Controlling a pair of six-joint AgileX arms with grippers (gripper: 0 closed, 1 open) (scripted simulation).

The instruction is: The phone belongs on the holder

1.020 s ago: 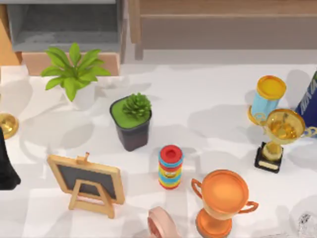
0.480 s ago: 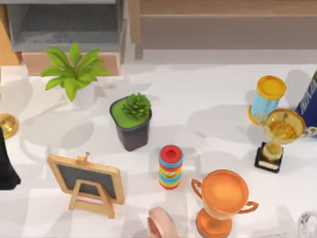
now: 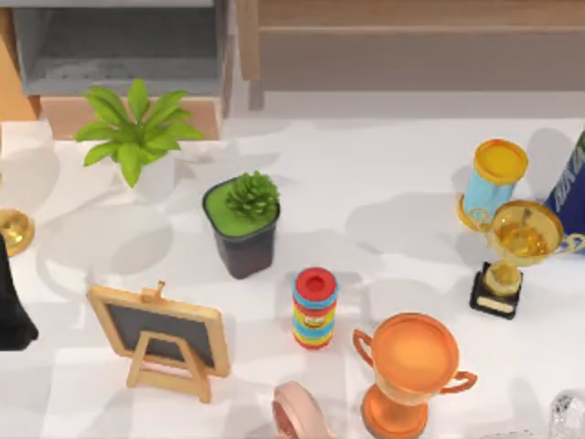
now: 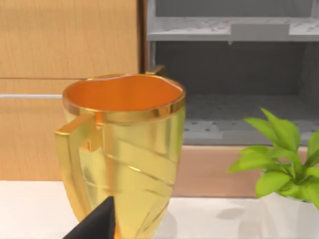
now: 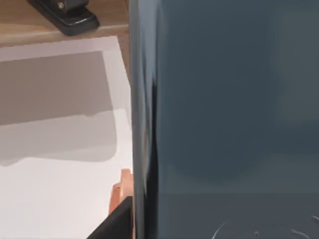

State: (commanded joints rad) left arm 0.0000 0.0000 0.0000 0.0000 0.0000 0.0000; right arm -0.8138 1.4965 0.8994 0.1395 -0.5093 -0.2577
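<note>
On the white desk (image 3: pixel 384 174) I count two potted plants: a leafy one in a white pot (image 3: pixel 137 128) towards the far left, and a succulent in a dark pot (image 3: pixel 243 224) nearer the middle. There are two whole trophy cups: an orange one (image 3: pixel 411 366) at the near side and a gold one on a black base (image 3: pixel 516 247) at the right, with a blue-and-gold cylinder (image 3: pixel 494 183) just behind it. A gold round part (image 3: pixel 14 229) sits at the left edge, and the left wrist view has a gold cup (image 4: pixel 124 149) close up. One wood-framed chalkboard easel (image 3: pixel 160 334) stands near left, one stack of coloured rings (image 3: pixel 314 309) is in the middle, and one pink rounded piece (image 3: pixel 297 416) is cut by the near edge. A dark blue item (image 3: pixel 571 183) at the right edge carries white lettering I cannot read. The phone (image 5: pixel 224 109) looms upright right against the right pincer (image 5: pixel 117 224), above the desk; one black stapler (image 5: pixel 65 12) lies beyond. The left pincer (image 4: pixel 94 224) is beside the gold cup. Open or closed, I cannot tell for either pincer.
</note>
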